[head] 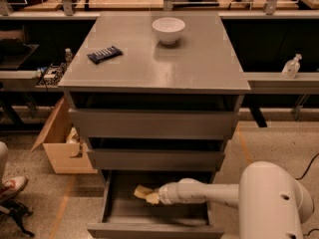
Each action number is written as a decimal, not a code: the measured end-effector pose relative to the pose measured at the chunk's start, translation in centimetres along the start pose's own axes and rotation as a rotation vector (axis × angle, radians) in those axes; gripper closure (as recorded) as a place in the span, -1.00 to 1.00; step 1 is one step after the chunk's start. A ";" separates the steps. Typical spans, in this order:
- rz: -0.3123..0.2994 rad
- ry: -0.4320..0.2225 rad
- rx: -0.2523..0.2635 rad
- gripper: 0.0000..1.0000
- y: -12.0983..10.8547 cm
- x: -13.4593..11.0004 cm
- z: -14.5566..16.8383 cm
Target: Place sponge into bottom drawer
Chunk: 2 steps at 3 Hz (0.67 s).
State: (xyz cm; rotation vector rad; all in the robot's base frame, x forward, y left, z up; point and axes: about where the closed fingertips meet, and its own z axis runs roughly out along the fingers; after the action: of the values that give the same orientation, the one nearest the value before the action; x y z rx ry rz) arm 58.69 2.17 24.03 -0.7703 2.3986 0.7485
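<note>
The bottom drawer (pixel 114 214) of the grey cabinet is pulled open, with its flat grey floor showing. My white arm reaches into it from the right. My gripper (pixel 150 197) is inside the drawer, left of its middle, and is shut on the pale yellow sponge (pixel 140 191). The sponge sticks out to the left of the gripper, just above the drawer floor. The two upper drawers stand slightly open.
On the cabinet top (pixel 199 63) stand a white bowl (pixel 168 29) at the back and a dark blue wrapped bar (pixel 104 54) at the left. An open cardboard box (pixel 60 151) sits on the floor left of the cabinet. A shoe (pixel 11 187) shows at far left. A bottle (pixel 291 66) stands on the right shelf.
</note>
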 end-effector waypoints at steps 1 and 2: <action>0.022 0.009 -0.012 1.00 -1.0 0.7 2.4; 0.049 0.043 -0.031 1.00 -1.7 1.9 5.0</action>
State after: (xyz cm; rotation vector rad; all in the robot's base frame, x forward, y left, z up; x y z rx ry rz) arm 59.88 3.51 18.73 -0.7491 2.4574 0.7980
